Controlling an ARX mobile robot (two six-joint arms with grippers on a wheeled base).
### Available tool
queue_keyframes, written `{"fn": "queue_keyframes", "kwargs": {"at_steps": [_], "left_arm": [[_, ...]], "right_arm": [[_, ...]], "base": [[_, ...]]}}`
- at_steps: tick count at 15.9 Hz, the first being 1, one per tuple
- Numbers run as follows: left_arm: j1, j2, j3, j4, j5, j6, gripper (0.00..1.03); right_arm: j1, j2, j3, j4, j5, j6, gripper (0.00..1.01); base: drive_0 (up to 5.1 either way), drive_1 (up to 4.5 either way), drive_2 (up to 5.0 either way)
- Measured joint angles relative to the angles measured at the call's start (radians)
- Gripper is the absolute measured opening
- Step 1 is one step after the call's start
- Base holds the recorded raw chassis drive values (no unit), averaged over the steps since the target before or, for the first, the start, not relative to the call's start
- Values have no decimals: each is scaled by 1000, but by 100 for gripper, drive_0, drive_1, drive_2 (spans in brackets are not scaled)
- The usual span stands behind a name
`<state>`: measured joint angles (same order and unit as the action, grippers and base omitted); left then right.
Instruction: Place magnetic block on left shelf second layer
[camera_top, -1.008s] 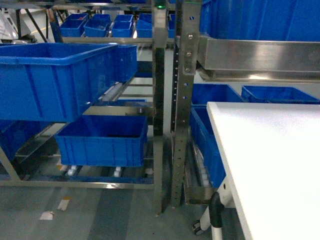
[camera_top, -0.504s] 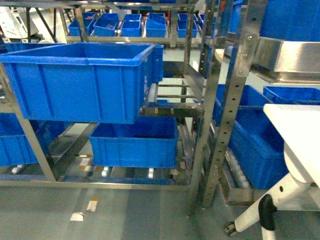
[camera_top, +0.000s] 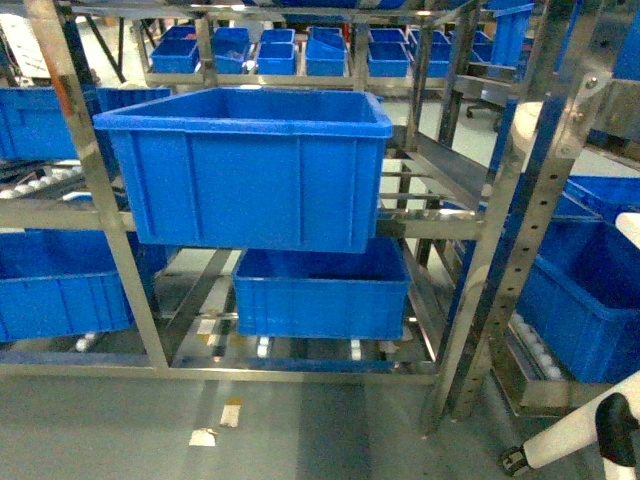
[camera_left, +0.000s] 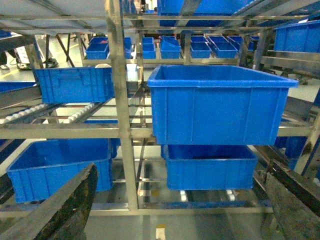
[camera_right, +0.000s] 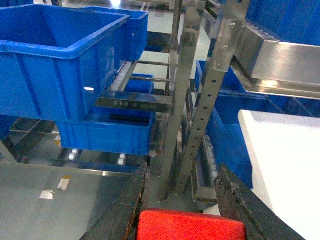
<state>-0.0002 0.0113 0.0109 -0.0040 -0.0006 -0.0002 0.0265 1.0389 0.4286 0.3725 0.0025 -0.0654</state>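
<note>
Right wrist view: dark fingers pinch the small glossy red block. Left fingers hang spread, empty. Delivery remains: the deep blue plastic bin on the steel rack's second tier is near, not reached.

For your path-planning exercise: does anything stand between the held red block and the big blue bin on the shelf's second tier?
Nothing visible does. The right gripper holds the magnetic block, and open air separates it from the large blue bin. The steel upright posts stand to the bin's right.

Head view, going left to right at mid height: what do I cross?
Slanted steel post → large blue bin on the second layer → perforated steel upright → blue bin on the right rack.
</note>
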Motion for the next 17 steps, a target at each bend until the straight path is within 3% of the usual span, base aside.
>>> {"fn": "queue_keyframes", "kwargs": {"at_steps": [15,17], "left_arm": [[-1,0,0,-2,-3,0,98],[-1,0,0,0,-2,0,98]], "right_arm": [[7,0,0,2,-8,0,34],[4,1,-3,-6,2,0,34]], "base": [[-503,243,243],[-15,402,-431]]}}
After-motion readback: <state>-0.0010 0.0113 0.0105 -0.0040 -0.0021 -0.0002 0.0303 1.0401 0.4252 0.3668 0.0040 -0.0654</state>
